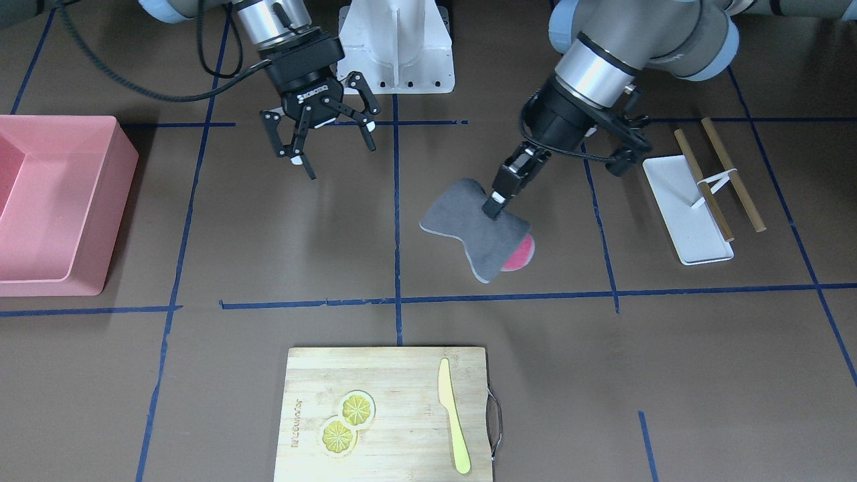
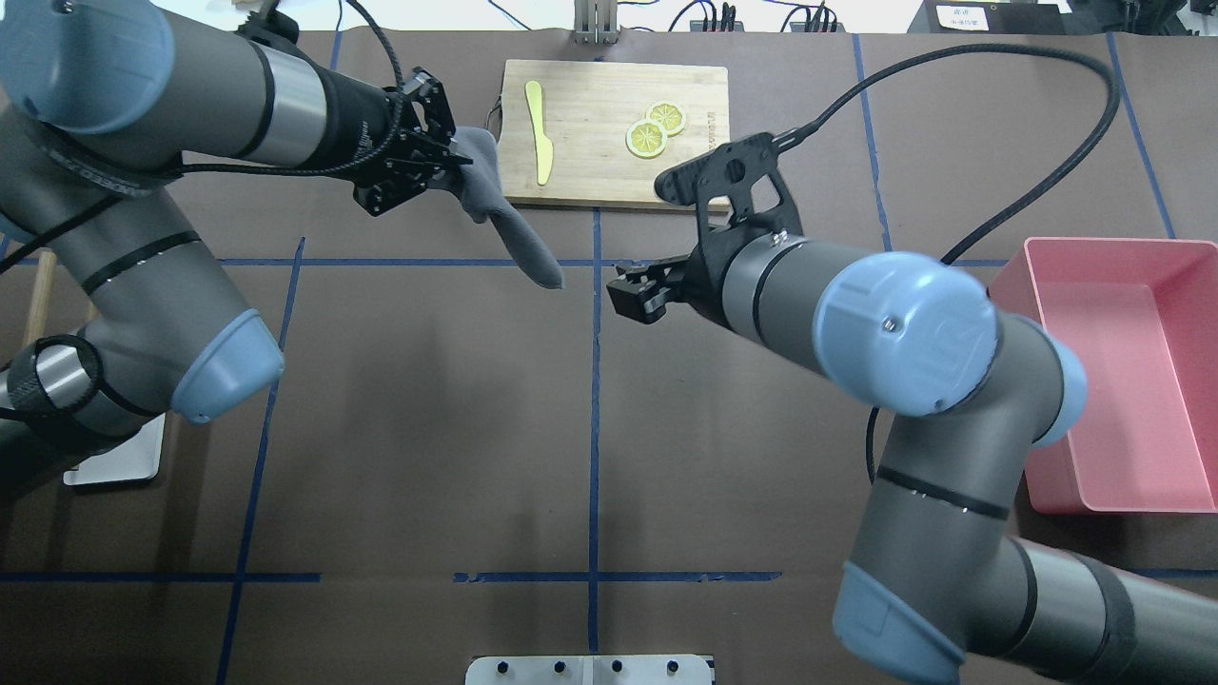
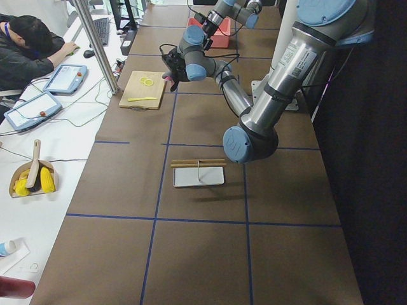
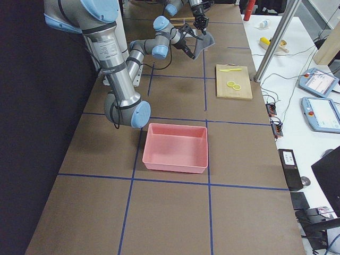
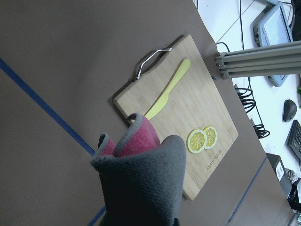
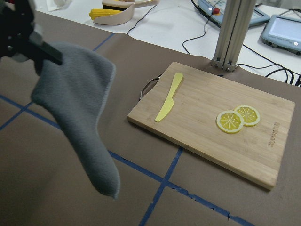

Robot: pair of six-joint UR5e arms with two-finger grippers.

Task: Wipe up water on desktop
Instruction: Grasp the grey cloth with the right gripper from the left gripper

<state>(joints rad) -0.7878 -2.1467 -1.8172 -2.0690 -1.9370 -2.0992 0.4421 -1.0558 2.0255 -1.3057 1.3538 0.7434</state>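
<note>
Step in hand, as I'm reading it: bringing the cloth (image 1: 469, 231) to the right gripper to hand it over, wipe not yet started. No water is showing on the desktop (image 1: 268, 268) in any view, so the target spot is unconfirmed and should be located before descending. To do it well: come down until the cloth is lying flat on the desktop rather than touching with one corner, press lightly, then drag in overlapping straight passes. The cloth is being held at its narrow middle, so both lobes are likely to fold under; a low wrist angle should help spread them. Keep the sweep on the robot side of the cutting board (image 1: 388, 415) so the hem is not snagging the board's handle. Pose: the left gripper (image 1: 494, 204) is clamping the cloth, jaws closed on its waist, with the pink underside showing. The left arm (image 2: 285, 105) is reaching out with the wrist angled down, and the cloth is hanging above the desktop on the robot side of the board, toward its handle end; the lower tip looks clear of the surface. The right gripper (image 1: 321, 144) is hovering empty, fingers spread, also on the robot side of the board, well apart from it.
</note>
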